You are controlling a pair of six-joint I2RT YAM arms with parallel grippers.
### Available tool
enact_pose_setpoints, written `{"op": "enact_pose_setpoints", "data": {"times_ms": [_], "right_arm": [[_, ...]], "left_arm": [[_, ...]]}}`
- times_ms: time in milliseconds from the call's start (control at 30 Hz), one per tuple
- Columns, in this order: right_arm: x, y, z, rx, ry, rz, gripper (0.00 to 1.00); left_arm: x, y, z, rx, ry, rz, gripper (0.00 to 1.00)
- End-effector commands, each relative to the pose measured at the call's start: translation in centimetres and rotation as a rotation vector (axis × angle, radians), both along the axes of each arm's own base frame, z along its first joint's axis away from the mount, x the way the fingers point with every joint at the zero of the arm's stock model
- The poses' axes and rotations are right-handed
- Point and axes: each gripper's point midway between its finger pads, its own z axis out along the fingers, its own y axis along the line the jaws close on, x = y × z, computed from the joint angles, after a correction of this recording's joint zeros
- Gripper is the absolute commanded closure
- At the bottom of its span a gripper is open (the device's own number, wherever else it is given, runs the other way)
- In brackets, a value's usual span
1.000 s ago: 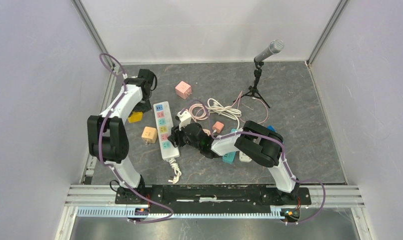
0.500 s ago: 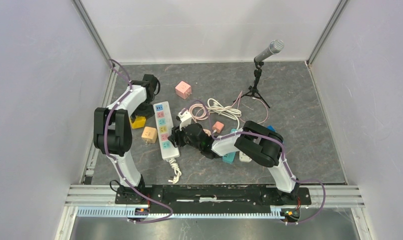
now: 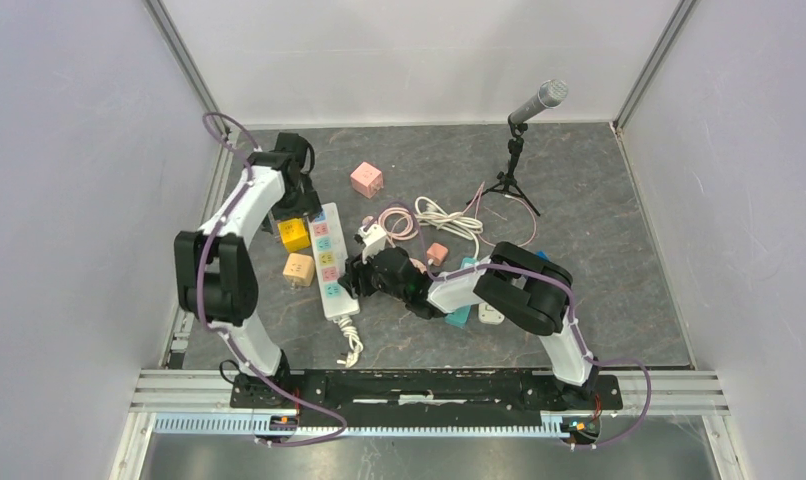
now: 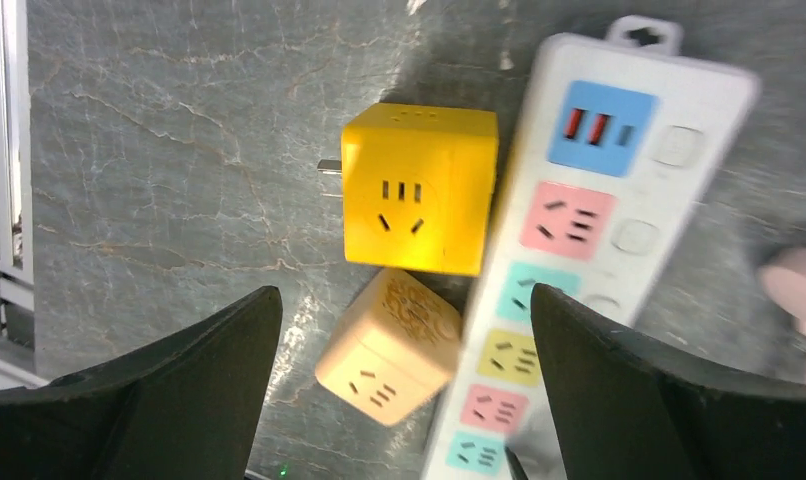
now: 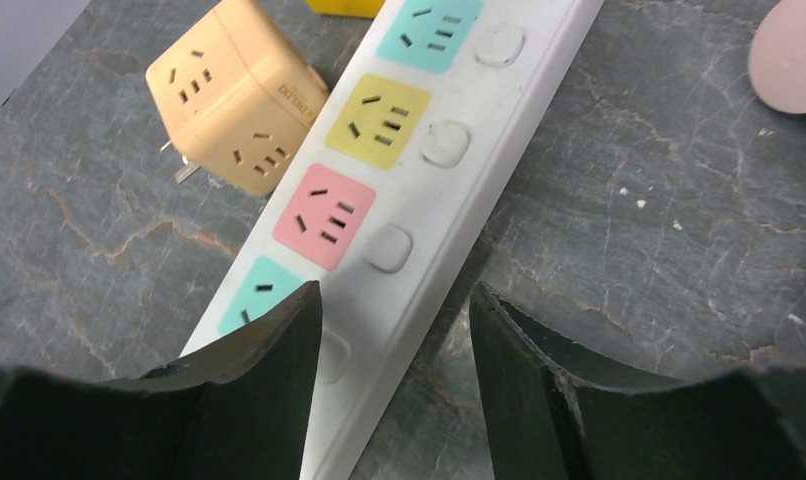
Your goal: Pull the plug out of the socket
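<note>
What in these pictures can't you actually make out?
Right wrist view: power strip, near end hidden behind the fingers.
Left wrist view: pink object, blurred and cut by the right edge.
Top view: teal block, mostly under the right arm.

Yellow cube (image 3: 294, 233): it was off to the left of the white power strip (image 3: 331, 262), with a gap between them. Now it has been let go and touches the strip's left side, up by the blue end.
Yellow cube and tan cube (image 3: 298, 268): they are closer together now, the yellow one just behind the tan one.
Left gripper (image 3: 301, 200): it has let go and now hangs over the yellow cube, fingers wide apart.
</note>
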Motion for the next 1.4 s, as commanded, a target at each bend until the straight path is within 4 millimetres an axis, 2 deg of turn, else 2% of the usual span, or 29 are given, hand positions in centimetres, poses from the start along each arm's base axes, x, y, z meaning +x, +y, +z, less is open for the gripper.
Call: {"op": "enact_pose_setpoints", "data": {"times_ms": [0,100,200,333,500,633,733,900,1000,1133,1267,1367], "right_arm": [[-3.0,-2.5,-3.8,-0.194,0.104,0.079,0.39],[-2.6,-2.5,-0.5,-0.185,0.083,0.073,0.37],[-2.2,-3.2,3.1,-0.197,0.036,0.054,0.34],[-1.7,-5.9,7.0,-0.242,-0.032,0.001,0.29],[-1.4,-12.0,12.6,-0.308,-0.164,-0.114,0.16],[-1.6,-18.3,16.4,-0.371,-0.261,-0.237,0.02],[-2.1,-23.2,19.0,-0.420,-0.307,-0.334,0.02],[-3.7,-31.2,23.6,-0.409,-0.351,-0.523,0.02],[-4.8,-35.5,26.6,-0.342,-0.381,-0.635,0.02],[-6.1,-40.8,30.1,-0.250,-0.426,-0.787,0.02],[-7.2,-44.8,32.6,-0.191,-0.451,-0.898,0.02],[-7.9,-46.6,33.9,-0.154,-0.460,-0.935,0.02]], "left_arm": [[1.5,-1.7,8.1,-0.103,-0.239,-0.074,0.00],[0.5,-2.6,11.4,-0.167,-0.337,-0.098,0.00],[-1.2,-3.6,14.0,-0.236,-0.411,-0.137,0.00],[-4.6,-4.2,15.8,-0.286,-0.482,-0.188,0.00],[-9.6,-4.1,16.0,-0.312,-0.566,-0.225,0.00],[-13.1,-4.7,16.4,-0.363,-0.642,-0.256,0.00],[-15.6,-4.4,17.8,-0.365,-0.722,-0.273,0.00],[-19.1,-2.2,21.1,-0.277,-0.900,-0.250,0.00],[-20.7,-1.5,23.5,-0.248,-1.005,-0.255,0.00],[-22.1,-0.9,25.7,-0.214,-1.077,-0.268,0.00],[-22.4,-0.2,27.0,-0.194,-1.097,-0.237,0.00],[-22.3,-0.2,27.6,-0.191,-1.114,-0.236,0.00]]}}
